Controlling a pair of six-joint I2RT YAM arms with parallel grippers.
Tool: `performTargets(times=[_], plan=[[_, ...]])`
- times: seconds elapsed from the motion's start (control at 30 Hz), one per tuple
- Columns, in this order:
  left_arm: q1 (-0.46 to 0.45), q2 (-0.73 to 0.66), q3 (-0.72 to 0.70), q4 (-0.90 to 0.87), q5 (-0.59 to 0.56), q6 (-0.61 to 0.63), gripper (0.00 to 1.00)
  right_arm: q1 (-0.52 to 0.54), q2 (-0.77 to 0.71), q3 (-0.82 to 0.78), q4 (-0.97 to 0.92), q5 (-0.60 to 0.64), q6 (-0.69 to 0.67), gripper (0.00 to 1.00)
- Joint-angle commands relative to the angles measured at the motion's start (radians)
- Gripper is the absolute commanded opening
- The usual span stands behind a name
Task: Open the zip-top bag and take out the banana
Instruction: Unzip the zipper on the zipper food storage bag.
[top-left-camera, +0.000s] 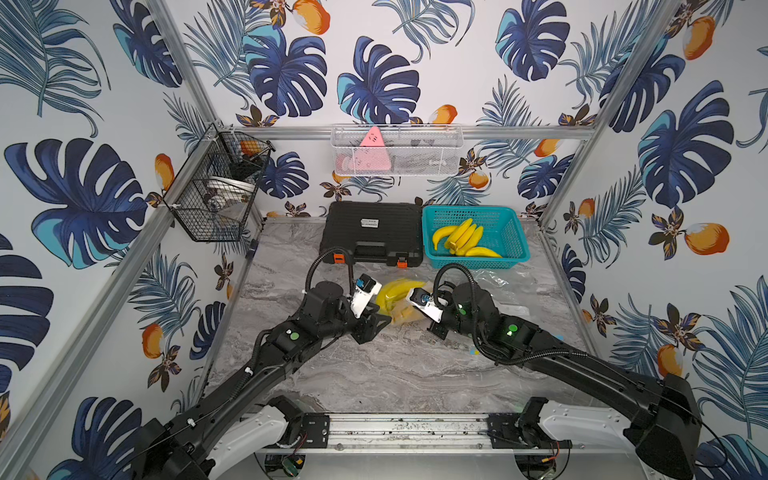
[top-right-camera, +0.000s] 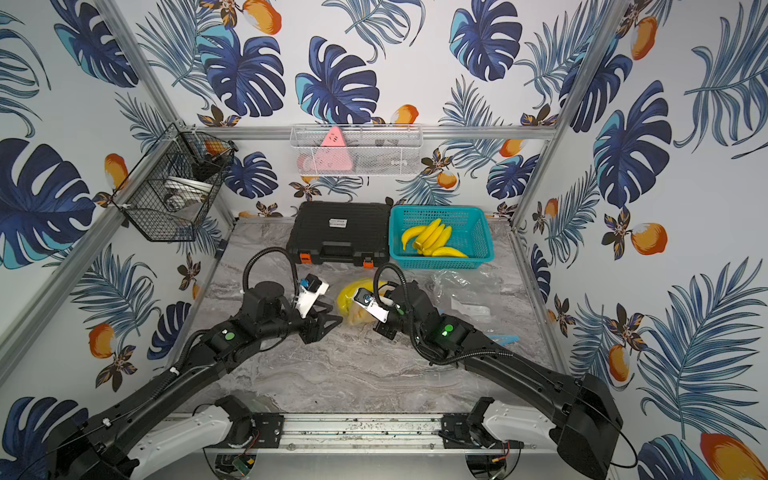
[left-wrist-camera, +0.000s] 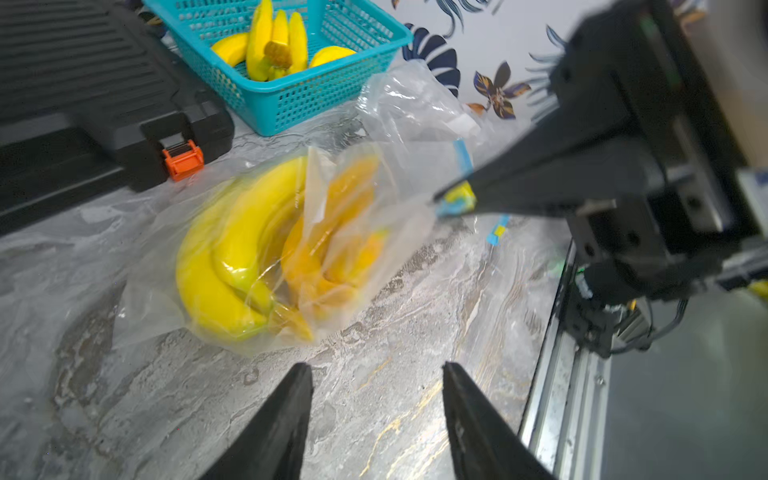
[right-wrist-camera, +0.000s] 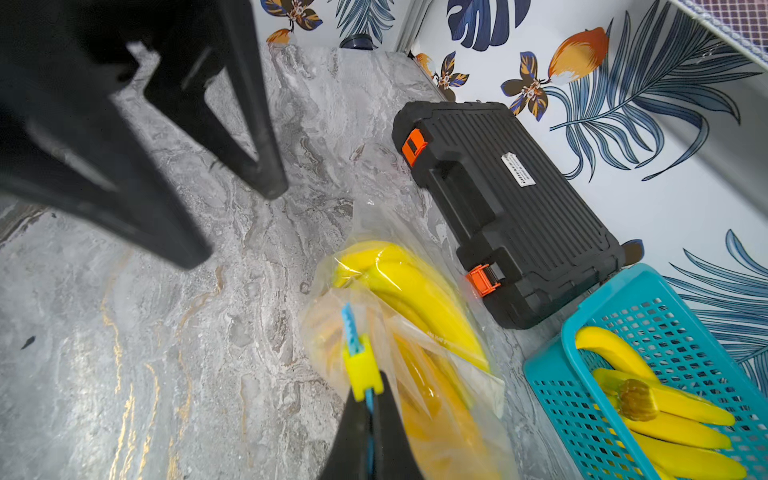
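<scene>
Right gripper (right-wrist-camera: 370, 401) is clenched on the zip strip by the yellow slider (right-wrist-camera: 362, 365). Left gripper (left-wrist-camera: 377, 368) hangs released and empty near the zip-top bag (left-wrist-camera: 357, 232), which lies on the surface (left-wrist-camera: 124, 395) with the banana bunch (left-wrist-camera: 224, 257) inside. Unanchored, the bag may simply drag along instead of unzipping.

Wallpaper (top-left-camera: 374, 83) covered three walls: white ground, blue monstera leaves, palm fronds, orange fruit. Aluminium frame bars (top-left-camera: 519, 132) ran up the corners and across the far wall. The table (top-left-camera: 395, 374) was grey marble-patterned with gold veins. A black wire basket (top-left-camera: 199, 216) hung left, a white mesh basket (top-left-camera: 440, 162) far. The light was even.
</scene>
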Motion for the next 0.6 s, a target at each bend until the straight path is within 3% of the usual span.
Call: performTargets(times=[0.0,0.2,0.33,0.4,0.57], plan=[[-0.005,-0.006,-0.044,0.147,0.005,0.205,0.59,-0.006,0.012,0.02,-0.032,-0.072,0.011,0.04],[-0.019,0.051,-0.08,0.38,0.003,0.251,0.65,-0.008,0.021,0.009,-0.016,-0.096,0.014,0.04],[-0.052,0.134,-0.058,0.474,0.046,0.261,0.6,-0.01,0.024,0.004,-0.002,-0.107,0.02,0.04],[-0.086,0.159,-0.058,0.506,0.009,0.271,0.57,-0.01,0.029,0.01,-0.006,-0.112,0.022,0.04],[-0.1,0.159,-0.068,0.545,0.003,0.281,0.38,-0.011,0.038,0.011,-0.011,-0.117,0.02,0.05]])
